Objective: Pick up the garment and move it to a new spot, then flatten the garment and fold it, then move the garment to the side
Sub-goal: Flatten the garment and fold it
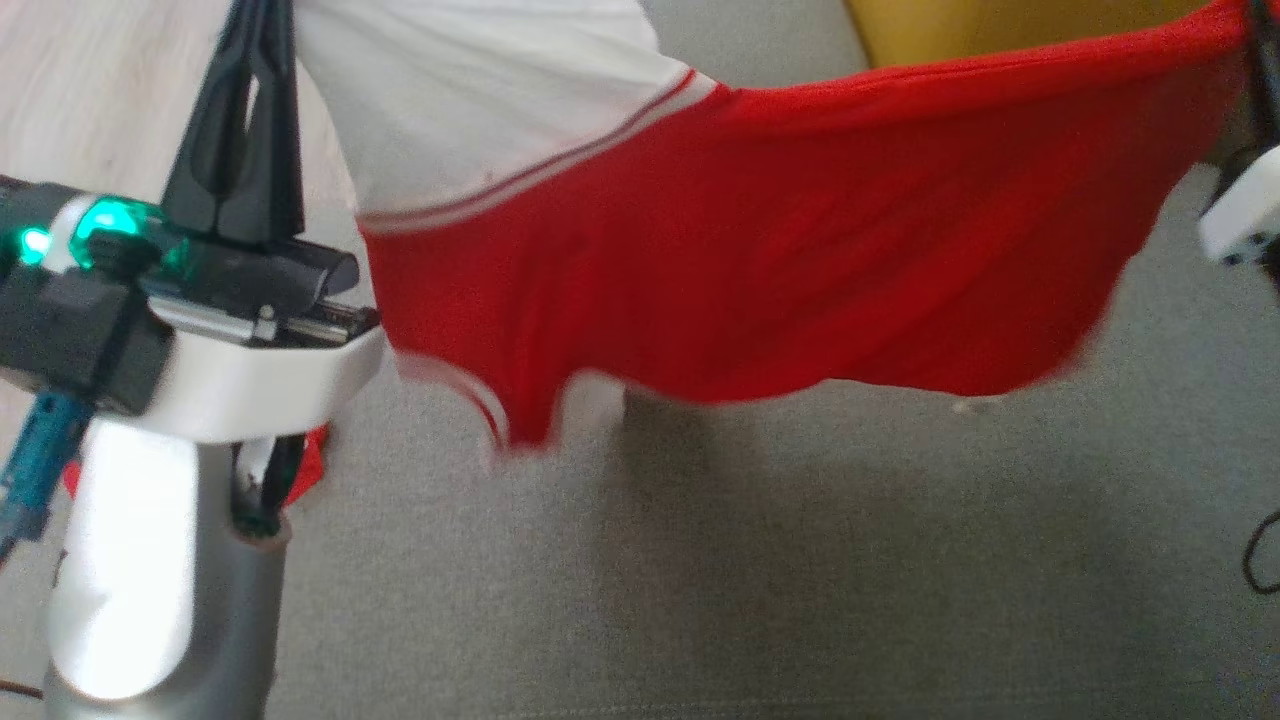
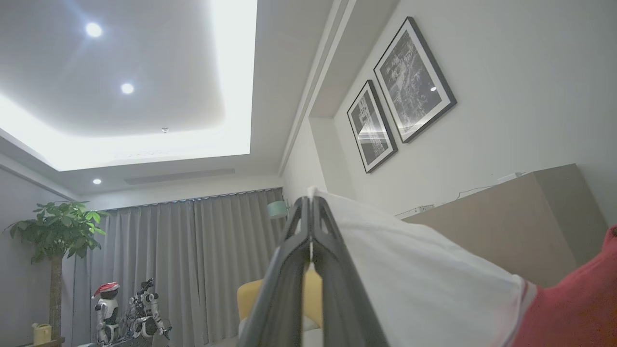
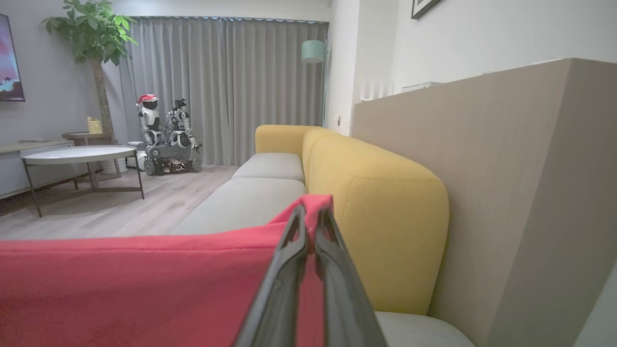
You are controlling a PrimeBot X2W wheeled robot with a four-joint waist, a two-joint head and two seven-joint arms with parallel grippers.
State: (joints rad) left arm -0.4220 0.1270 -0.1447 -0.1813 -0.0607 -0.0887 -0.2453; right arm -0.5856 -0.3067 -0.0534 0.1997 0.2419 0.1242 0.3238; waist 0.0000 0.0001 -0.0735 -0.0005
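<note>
The garment (image 1: 760, 230) is matt cloth, the sofa seat (image 1: 800, 560) seemingly coarse-woven.

A yellow-backed sofa (image 3: 376, 231) with grey seat cushions (image 3: 241, 202) runs along a tan partition (image 3: 506, 193). At its far end hang grey curtains (image 3: 226, 86), with a potted plant (image 3: 91, 29) and a round white table (image 3: 77, 154) to the left.

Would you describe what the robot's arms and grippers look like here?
The left gripper has two long, dark, tapering fingers on a black base with a green light; its forearm is white and silver, with a blue cable beside it. The right gripper has matching dark fingers and a white housing.
</note>
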